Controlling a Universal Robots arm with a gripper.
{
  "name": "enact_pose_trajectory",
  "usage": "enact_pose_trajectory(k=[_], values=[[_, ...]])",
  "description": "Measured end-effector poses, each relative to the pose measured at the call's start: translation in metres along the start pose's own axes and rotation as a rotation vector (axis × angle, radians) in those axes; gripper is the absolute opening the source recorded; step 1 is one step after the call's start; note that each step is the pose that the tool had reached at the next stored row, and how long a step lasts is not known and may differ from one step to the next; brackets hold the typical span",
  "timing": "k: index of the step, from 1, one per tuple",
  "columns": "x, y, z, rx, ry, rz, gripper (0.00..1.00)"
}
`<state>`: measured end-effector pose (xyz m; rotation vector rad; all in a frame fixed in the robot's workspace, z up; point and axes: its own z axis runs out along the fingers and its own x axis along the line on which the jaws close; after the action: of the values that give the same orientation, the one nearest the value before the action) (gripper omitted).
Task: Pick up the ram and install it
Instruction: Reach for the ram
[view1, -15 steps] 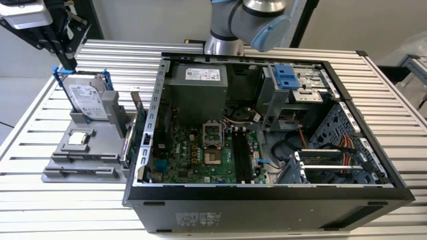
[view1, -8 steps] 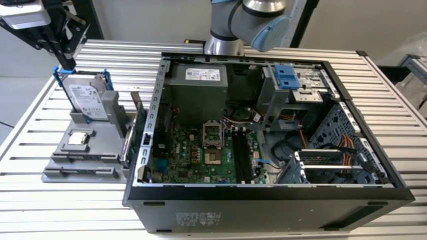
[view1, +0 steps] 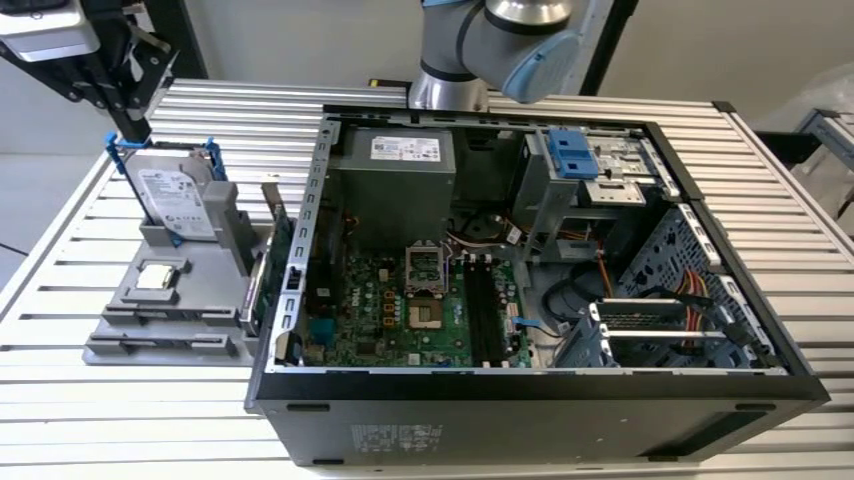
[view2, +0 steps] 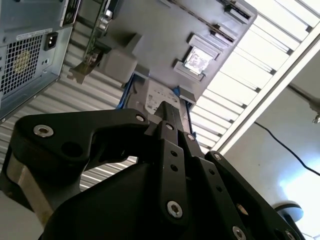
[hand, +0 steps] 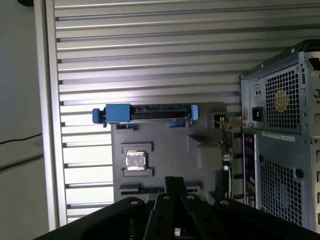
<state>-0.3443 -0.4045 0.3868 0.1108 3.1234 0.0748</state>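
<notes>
In the exterior view a black tool (view1: 131, 125), its fingers closed together on nothing, hangs at twelve o'clock of an upright hard drive (view1: 174, 200) in a grey holder (view1: 214, 305) on the slatted tabletop (view1: 67, 410). An expansion card stands on edge along the holder's three o'clock side, just beside the open computer case (view1: 534, 420).

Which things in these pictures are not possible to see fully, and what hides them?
expansion card, exterior view: seen edge-on beside the holder, face hidden.
hard drive, second wrist view: partly behind the gripper.
holder, first wrist view: one edge behind the gripper.
</notes>
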Motion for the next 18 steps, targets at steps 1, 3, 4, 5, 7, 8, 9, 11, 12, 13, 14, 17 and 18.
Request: enact_pose_trajectory(k=[1,3,4,5,7,8,9,11,12,13,14,17,18], values=[[-0.0001,-0.0006,0.0,0.0,0.0,0.0,0.0],[-0.0002,-0.002,-0.0001,0.0,0.0001,0.0,0.0],[-0.0003,-0.0029,-0.0001,0.0,0.0002,0.0,0.0],[-0.0003,-0.0037,-0.0001,0.0,0.0002,0.0,0.0],[-0.0005,-0.0053,-0.0002,0.0,0.0004,0.0,0.0],[-0.0005,-0.0062,-0.0003,0.0001,0.0005,0.0,0.0],[-0.0006,-0.0069,-0.0003,0.0001,0.0008,0.0,0.0],[-0.0007,-0.0084,-0.0004,0.0001,0.0011,0.0,0.0],[-0.0008,-0.0092,-0.0004,0.0001,0.0013,0.0,0.0],[-0.0009,-0.0099,-0.0004,0.0,0.0015,0.0,0.0],[-0.0009,-0.0107,-0.0005,0.0001,0.0019,0.0,0.0],[-0.0012,-0.0131,-0.0006,0.0002,0.0031,0.0,0.0],[-0.0013,-0.0139,-0.0006,0.0002,0.0034,0.0,0.0]])
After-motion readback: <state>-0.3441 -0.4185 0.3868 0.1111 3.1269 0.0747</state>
